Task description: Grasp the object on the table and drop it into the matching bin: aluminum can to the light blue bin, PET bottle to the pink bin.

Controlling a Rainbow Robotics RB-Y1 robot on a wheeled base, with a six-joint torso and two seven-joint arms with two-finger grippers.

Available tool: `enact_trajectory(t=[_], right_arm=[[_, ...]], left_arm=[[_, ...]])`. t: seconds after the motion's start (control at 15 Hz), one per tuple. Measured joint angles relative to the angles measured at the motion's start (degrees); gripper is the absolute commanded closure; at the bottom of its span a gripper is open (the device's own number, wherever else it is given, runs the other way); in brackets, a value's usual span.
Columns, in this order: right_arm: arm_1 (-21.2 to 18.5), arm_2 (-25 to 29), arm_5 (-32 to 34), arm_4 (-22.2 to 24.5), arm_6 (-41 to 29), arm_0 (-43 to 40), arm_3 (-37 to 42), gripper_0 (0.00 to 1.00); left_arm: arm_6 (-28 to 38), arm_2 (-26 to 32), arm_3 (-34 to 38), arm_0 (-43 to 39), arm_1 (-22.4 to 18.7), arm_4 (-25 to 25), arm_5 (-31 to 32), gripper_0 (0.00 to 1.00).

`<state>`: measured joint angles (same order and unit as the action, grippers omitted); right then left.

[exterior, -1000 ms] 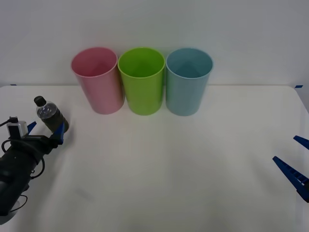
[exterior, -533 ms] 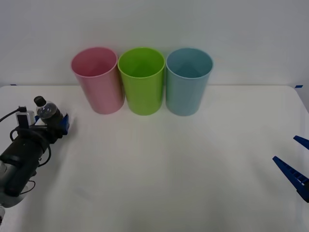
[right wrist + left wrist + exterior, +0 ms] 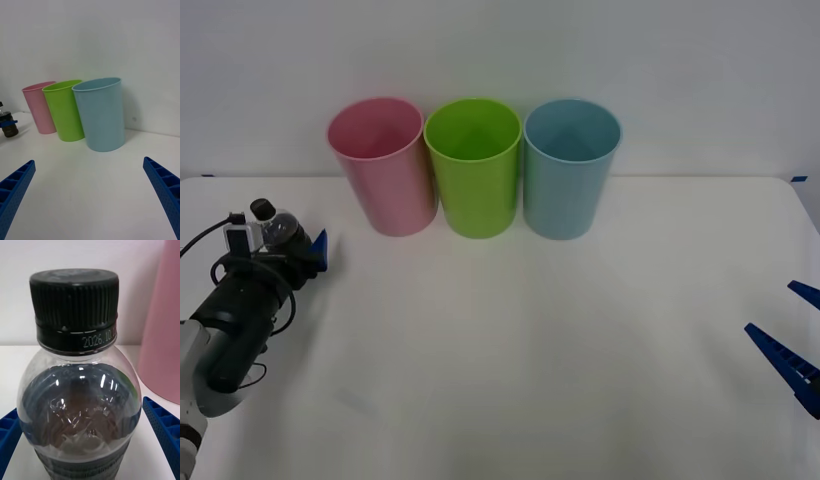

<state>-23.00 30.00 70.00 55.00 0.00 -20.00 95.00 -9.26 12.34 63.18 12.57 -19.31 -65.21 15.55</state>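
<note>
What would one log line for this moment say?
left gripper: fingers around bottle, on table | right gripper: open, idle | pink bin: target

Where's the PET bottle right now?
In the front view the PET bottle stands at the table's far left, between the left gripper's blue fingers, just left of the pink bin.

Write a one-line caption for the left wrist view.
PET bottle with black cap sits between the left gripper's open blue jaws, the pink bin just behind.
</note>
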Motion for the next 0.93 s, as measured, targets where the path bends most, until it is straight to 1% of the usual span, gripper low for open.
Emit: enact_trajectory(t=[0.07,0.13,0.2,0.67,0.8,0.93], right_arm=[[0.0,0.0,0.0,0.0,0.0,0.0,0.0,0.00],[0.0,0.0,0.0,0.0,0.0,0.0,0.0,0.00],[0.0,0.0,0.0,0.0,0.0,0.0,0.0,0.00],[0.0,0.0,0.0,0.0,0.0,0.0,0.0,0.00],[0.0,0.0,0.0,0.0,0.0,0.0,0.0,0.00],[0.0,0.0,0.0,0.0,0.0,0.0,0.0,0.00]], left_arm=[[0.0,0.0,0.0,0.0,0.0,0.0,0.0,0.00],[0.0,0.1,0.0,0.1,0.0,0.0,0.0,0.78],[0.0,0.1,0.0,0.0,0.0,0.0,0.0,1.00],[-0.5,0.0,0.0,-0.1,0.0,-0.2,0.7,1.00],[-0.5,0.0,0.3,-0.7,-0.4,0.9,2.4,1.00],[-0.6,0.1,2.7,-2.9,-1.0,2.0,3.6,1.00]])
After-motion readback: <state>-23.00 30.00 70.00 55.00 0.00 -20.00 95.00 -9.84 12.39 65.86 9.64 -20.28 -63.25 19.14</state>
